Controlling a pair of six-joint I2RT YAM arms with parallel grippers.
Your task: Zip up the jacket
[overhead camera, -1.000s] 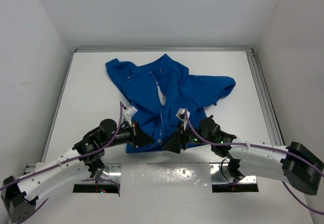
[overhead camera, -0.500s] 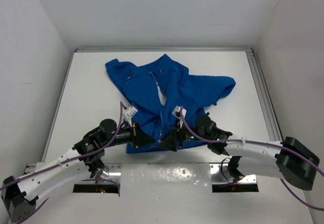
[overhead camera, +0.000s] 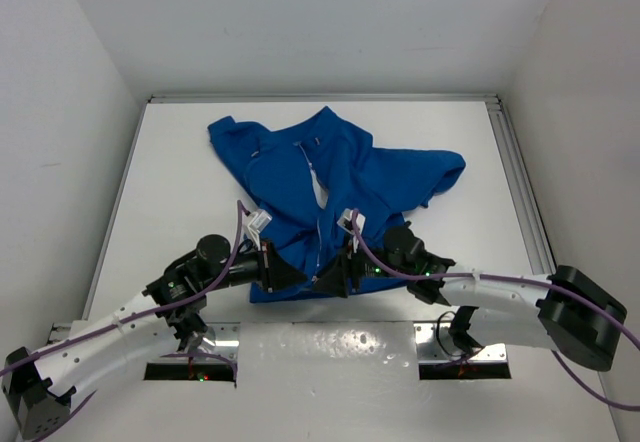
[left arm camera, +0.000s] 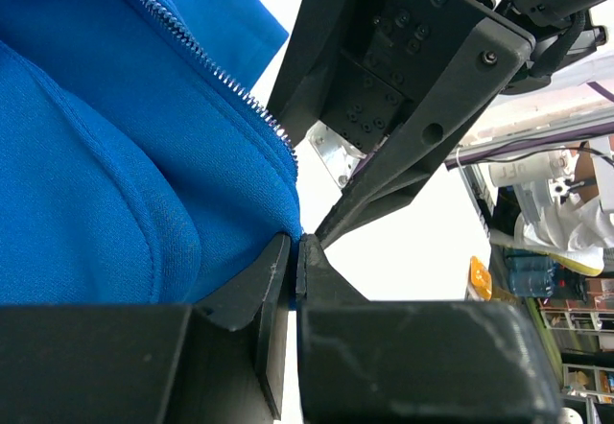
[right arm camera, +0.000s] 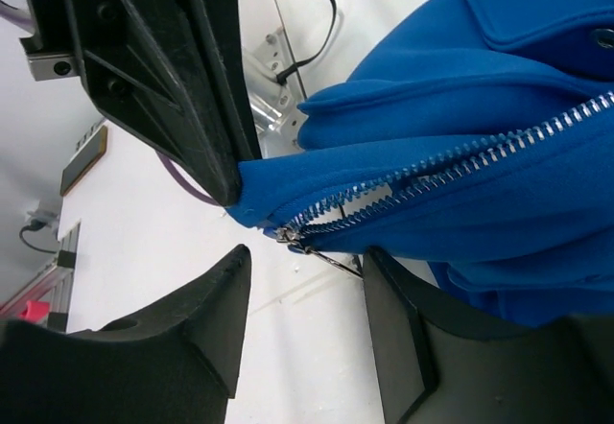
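The blue jacket [overhead camera: 345,174] lies spread on the white table [overhead camera: 175,187], collar far, hem near, its light zipper [overhead camera: 320,224] running down the front and open near the collar. My left gripper [overhead camera: 298,279] is shut on the hem corner beside the zipper's lower end; in the left wrist view the jacket [left arm camera: 96,155] fabric is pinched between the closed jaws of the left gripper [left arm camera: 295,249]. My right gripper [overhead camera: 327,282] faces it, open. In the right wrist view the right gripper [right arm camera: 305,261] straddles the zipper slider [right arm camera: 288,235] and its thin pull tab [right arm camera: 333,257], touching neither.
A metal rail [overhead camera: 522,187] runs along the table's right side. White walls enclose the left, back and right. A shiny plate [overhead camera: 330,347] with two slots lies along the near edge between the arm bases.
My right gripper has slid left along the hem, closing in on the zipper's lower end and the left gripper. The left arm and the jacket have stayed put.
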